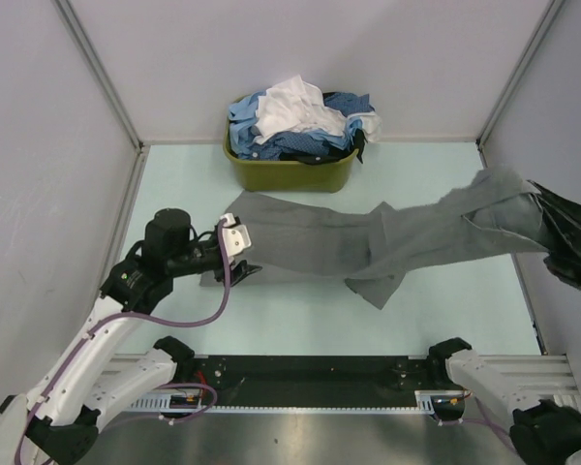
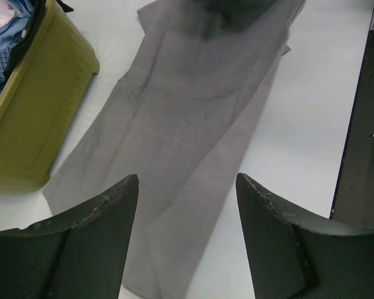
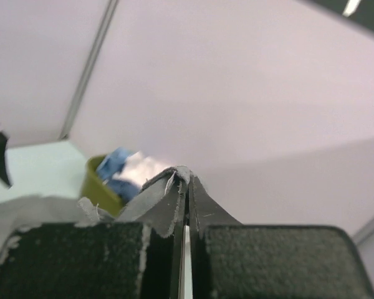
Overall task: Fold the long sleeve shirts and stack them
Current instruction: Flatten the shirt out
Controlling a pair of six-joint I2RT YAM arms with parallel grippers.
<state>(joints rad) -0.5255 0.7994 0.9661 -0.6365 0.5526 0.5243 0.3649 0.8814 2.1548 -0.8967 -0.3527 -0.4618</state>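
Nearest the overhead camera, a black rail (image 1: 310, 383) runs along the near edge of the pale green table (image 1: 445, 320), with an arm mounted at each end. Beyond it the grey shirt (image 1: 368, 242) stretches across the table with its long axis running left to right. Its left end lies flat on the surface, near the middle a fold of cloth juts toward the near side, and its right end rises off the table toward the right wall. That raised end is pinched in the right gripper (image 3: 187, 187), whose jaws are pressed together with a thin edge of grey cloth caught between them. The left gripper (image 2: 187, 187) is at the shirt's left end with its jaws spread well apart, both dark fingers well above the flat cloth and nothing between them; the tips do not touch the fabric. At the far side an olive-green basket (image 1: 290, 174) stands against the back wall, just beyond the shirt's left half, heaped with other shirts (image 1: 300, 121) in blue, dark blue and white.
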